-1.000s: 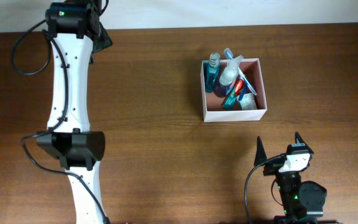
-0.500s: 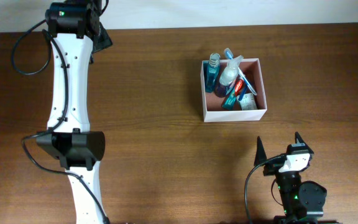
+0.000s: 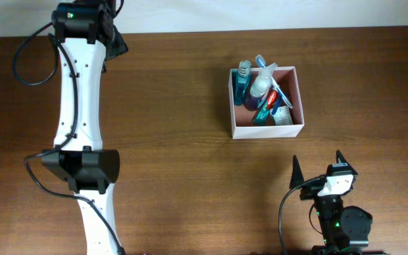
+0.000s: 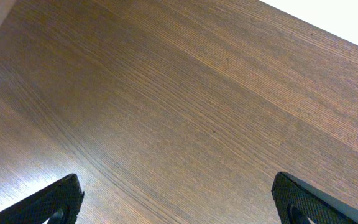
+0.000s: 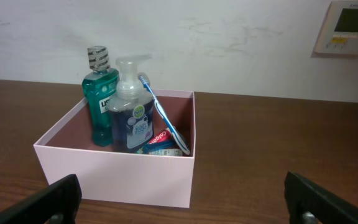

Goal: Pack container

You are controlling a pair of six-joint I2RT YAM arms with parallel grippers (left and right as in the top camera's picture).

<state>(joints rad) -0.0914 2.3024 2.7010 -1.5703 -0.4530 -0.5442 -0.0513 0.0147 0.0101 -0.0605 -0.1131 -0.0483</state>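
– Brown wood-grain table (image 3: 190, 163), entry one: it fills the overhead view, with a pale strip along the top edge. Entry two?

– Container (image 3: 268, 131), a square shallow box with thin white walls and a reddish-brown inside. It sits flat on the table, right of centre in the upper half of the overhead view.

– Contents?

– Spread across most of the box in the overhead view:
- A clear bottle of green mouthwash with a ridged cap (image 5: 102, 99), upright.
- A clear pump bottle of dark blue liquid (image 5: 131, 121), upright and just beside the mouthwash.
- A blue-handled toothbrush (image 5: 165, 118), leaning against the pump bottle.
- A red toothpaste tube (image 5: 161, 138), low behind the near wall.

– Arms?

– Right gripper (image 3: 317, 161): lower right of the overhead view, below the container and apart from it, fingers spread wide, holding nothing. Left gripper (image 4: 176, 190): black fingertips at the bottom corners of its wrist view, spread wide over bare wood, holding nothing. Its long white arm (image 3: 80, 106) runs up the left side of the overhead view.

– Background?

– White wall behind the table, with a beige wall panel with a small screen (image 5: 351, 26) at the upper right of the right wrist view.
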